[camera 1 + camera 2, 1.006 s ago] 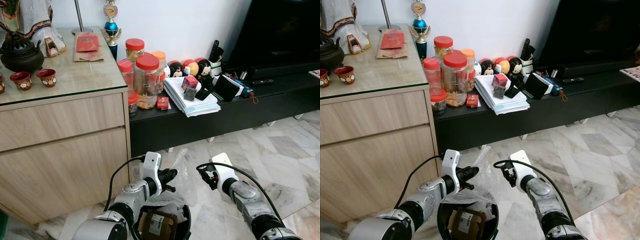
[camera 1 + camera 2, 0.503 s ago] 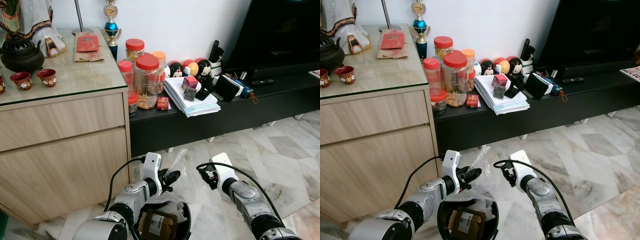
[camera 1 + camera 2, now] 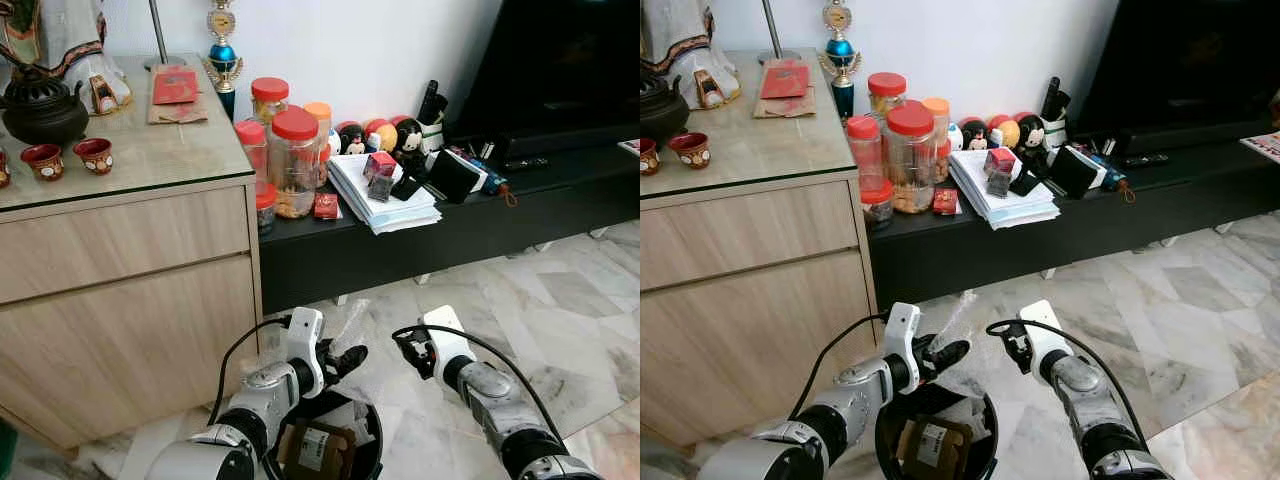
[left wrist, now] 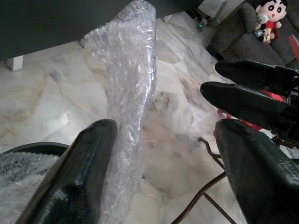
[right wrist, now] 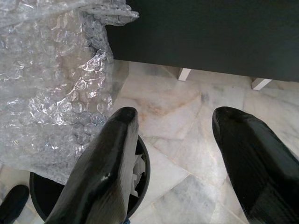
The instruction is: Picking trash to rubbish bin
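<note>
Wrap handling: you are dealing with a sheet of bubble wrap (image 5: 51,93), by the look of it very light, soft and springy, so expect it to puff back up out of the bin (image 3: 372,445) unless you press it down; it is slick plastic, so pinch a gathered fold near the low bunched part, not the loose upper tip
Wrap look: clear and bubbled, crumpled into a tall twisted plume that narrows toward the top, with a wider bunch below
Wrap place: it stands out of the bin's mouth between your two arms, its lower part inside or on the rim, its tip rising in front of the dark TV shelf (image 3: 470,225)
Left claw (image 4: 159,154): spread wide, one finger (image 4: 88,154) just beside the wrap, possibly brushing it, nothing pinched; it sits just above the bin rim
Right claw (image 5: 182,154): spread wide and empty, near the wrap on its other side, above the floor (image 3: 560,300) by the bin
Bin: round and black, on the marble floor close to your body, a brown carton with a label (image 3: 318,446) already inside
Step, as I judge it: the wrap is released but only half in; you likely need to push it down
Risk: a light sheet like this may cling to a finger or spill over the rim when you pull away
Nearby: jars (image 3: 293,160) and papers (image 3: 380,195) on the shelf, well apart from the work
</note>
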You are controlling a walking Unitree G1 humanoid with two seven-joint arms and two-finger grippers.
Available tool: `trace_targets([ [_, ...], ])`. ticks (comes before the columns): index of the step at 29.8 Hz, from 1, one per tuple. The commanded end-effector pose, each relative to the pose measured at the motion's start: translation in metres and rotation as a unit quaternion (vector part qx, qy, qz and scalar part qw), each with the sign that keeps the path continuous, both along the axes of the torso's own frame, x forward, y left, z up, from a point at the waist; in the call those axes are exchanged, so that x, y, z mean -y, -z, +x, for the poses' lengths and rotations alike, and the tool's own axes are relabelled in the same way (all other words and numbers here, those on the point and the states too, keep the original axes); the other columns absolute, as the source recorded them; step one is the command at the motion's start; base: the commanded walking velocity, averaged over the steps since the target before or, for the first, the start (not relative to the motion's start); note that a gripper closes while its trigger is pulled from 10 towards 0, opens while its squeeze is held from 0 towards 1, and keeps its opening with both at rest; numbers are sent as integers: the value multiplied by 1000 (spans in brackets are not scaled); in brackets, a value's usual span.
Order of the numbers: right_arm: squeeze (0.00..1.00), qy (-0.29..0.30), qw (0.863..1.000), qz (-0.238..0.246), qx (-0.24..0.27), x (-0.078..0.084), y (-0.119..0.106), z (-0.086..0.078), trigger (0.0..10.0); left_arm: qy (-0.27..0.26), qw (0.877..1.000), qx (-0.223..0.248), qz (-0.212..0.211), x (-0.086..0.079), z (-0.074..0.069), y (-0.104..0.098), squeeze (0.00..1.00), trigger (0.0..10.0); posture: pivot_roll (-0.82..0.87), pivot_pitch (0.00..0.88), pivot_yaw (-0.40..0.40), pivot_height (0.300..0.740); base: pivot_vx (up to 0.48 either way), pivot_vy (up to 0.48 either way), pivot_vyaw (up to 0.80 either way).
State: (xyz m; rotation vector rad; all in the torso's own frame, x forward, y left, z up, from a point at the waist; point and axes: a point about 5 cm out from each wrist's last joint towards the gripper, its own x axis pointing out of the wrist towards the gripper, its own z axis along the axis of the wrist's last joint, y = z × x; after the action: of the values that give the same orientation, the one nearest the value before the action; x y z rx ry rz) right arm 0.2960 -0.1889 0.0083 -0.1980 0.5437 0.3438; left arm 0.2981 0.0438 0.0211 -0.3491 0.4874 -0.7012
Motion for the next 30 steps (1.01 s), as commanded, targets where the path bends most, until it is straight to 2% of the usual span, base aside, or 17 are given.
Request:
trace_targets([
  [1,0,4,1000,-1,13,1,-5,4,10000,30,999,-10,-28,30,-9,-3,1000,10000,113,13,-96,740,0,0,0],
  [15,0,5,1000,0,14,1,-5,4,10000,88,994,-30,-61,43,-19,-2,1000,10000,113,13,-96,740,0,0,0],
  [28,0,4,1000,0,16,0,-5,4,10000,78,995,-39,-52,37,-20,3,1000,10000,113,15,-93,740,0,0,0],
  [29,0,4,1000,0,16,0,-5,4,10000,75,995,-40,-47,36,-20,3,0,10000,115,14,-95,740,0,0,0],
  [30,0,4,1000,0,16,0,-5,4,10000,74,995,-40,-45,36,-20,3,0,10000,115,14,-95,740,0,0,0],
])
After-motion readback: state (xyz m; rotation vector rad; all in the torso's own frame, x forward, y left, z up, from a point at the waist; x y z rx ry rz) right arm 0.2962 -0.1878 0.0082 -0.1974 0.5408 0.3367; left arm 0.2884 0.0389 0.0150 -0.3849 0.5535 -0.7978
